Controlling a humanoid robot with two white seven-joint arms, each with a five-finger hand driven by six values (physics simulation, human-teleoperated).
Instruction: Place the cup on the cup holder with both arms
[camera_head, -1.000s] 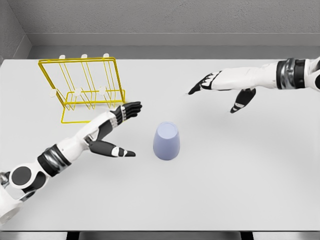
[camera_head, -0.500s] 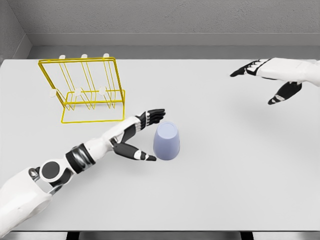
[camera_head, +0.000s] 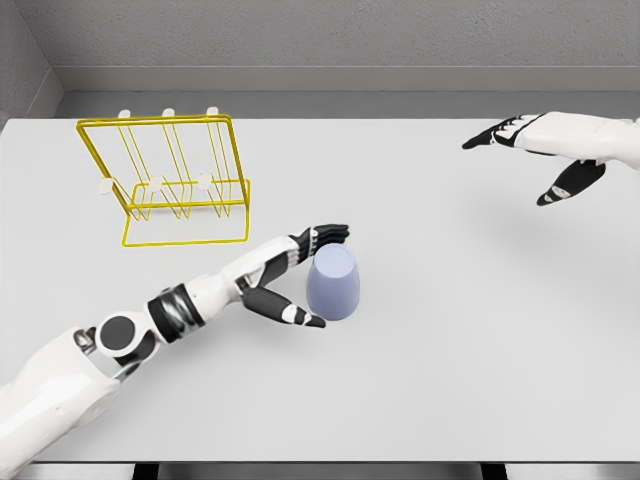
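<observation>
Lavender cup (camera_head: 332, 283) stands upside down near centre of white table (camera_head: 450, 350), smooth tapered body, matte, rounded top. Left hand (camera_head: 296, 275) at cup's 9 o'clock, fingers spread wide around its side, thumb low at base, fingertips near top; contact unclear, no firm grip yet, likely framing side grasp. Yellow wire cup holder (camera_head: 170, 180) at cup's 10 o'clock, well apart, thin rods with white-tipped pegs. Right hand (camera_head: 545, 150) at 2 o'clock, far off, fingers spread, holding nothing.
</observation>
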